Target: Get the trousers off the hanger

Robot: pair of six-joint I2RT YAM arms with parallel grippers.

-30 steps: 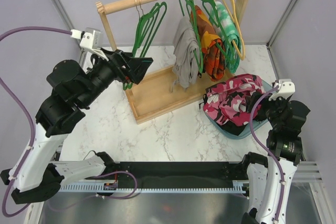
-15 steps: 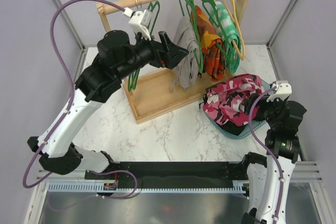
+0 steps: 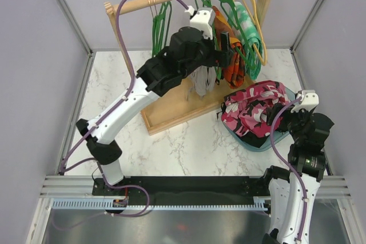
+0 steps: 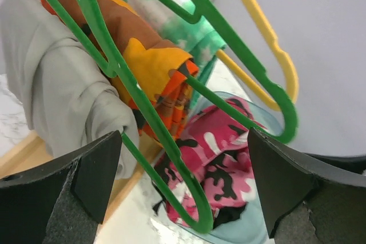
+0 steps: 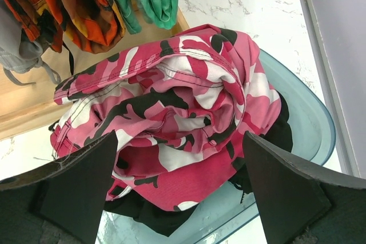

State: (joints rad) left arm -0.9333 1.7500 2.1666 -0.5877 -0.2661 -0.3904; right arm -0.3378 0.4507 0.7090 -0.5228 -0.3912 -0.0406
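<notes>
Trousers [image 4: 57, 90]: 3 hung, 2 in tub [image 5: 311, 124]; L gripper [image 4: 184, 134], R gripper [image 5: 180, 135] both released.

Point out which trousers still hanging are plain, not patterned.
The grey trousers, leftmost of the three; the orange-patterned pair and green-white pair beside them are printed.

The light is bright and even everywhere. Soft, small shadows sit beside the wooden rack [image 3: 171, 104]. In both wrist pictures the dark fingers [image 4: 57, 198] near the camera look blurry.
</notes>
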